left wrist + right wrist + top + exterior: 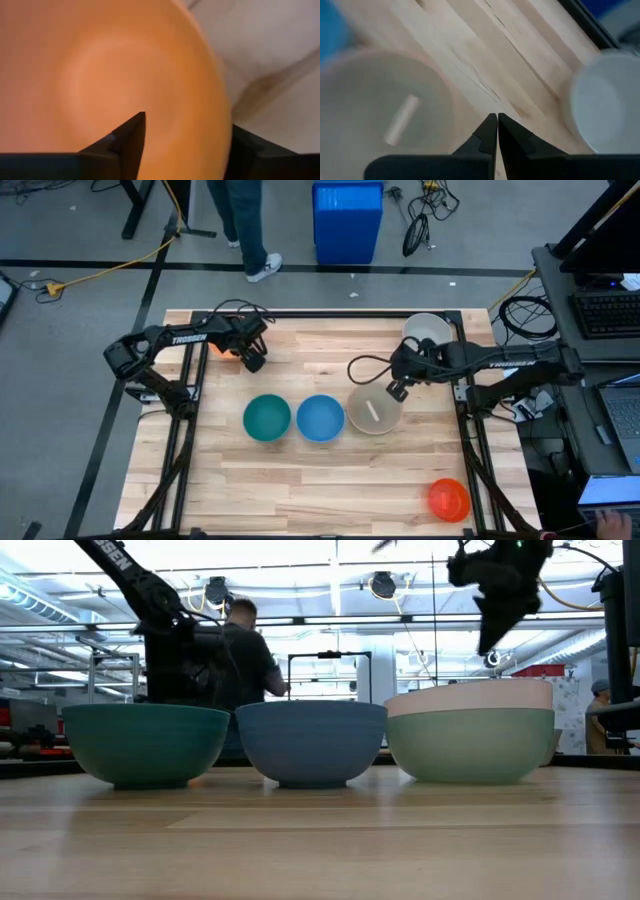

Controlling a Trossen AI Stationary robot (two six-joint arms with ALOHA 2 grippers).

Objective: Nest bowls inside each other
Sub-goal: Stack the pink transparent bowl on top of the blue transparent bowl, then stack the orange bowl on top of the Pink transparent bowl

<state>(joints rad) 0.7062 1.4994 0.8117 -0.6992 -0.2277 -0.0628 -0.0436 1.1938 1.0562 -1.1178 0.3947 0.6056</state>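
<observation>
left gripper (254, 360) sits at the far left part of the table (300, 480), over the orange bowl (222, 348). in the left wrist view its fingers (131, 137) straddle that bowl's rim, one inside the bowl and one outside, with space between them; whether they press on the rim cannot be told.

right gripper (397, 391) hangs above the far edge of the pink bowl (373, 412), fingers together and empty, raised clear of the bowls in the low view.

middle row, left to right in the high view: teal bowl (267, 418), blue bowl (320, 418), pink bowl. teal and blue are just beside each other; blue and pink are touching or nearly so. low view shows the pink bowl nested in the green bowl (470, 745), pink rim standing above green.

white bowl (428, 330) is at the far right, partly under the right arm. red bowl (449, 498) stands alone at the near right corner, well apart from the rest.

person (245, 655) stands beyond the table.
</observation>
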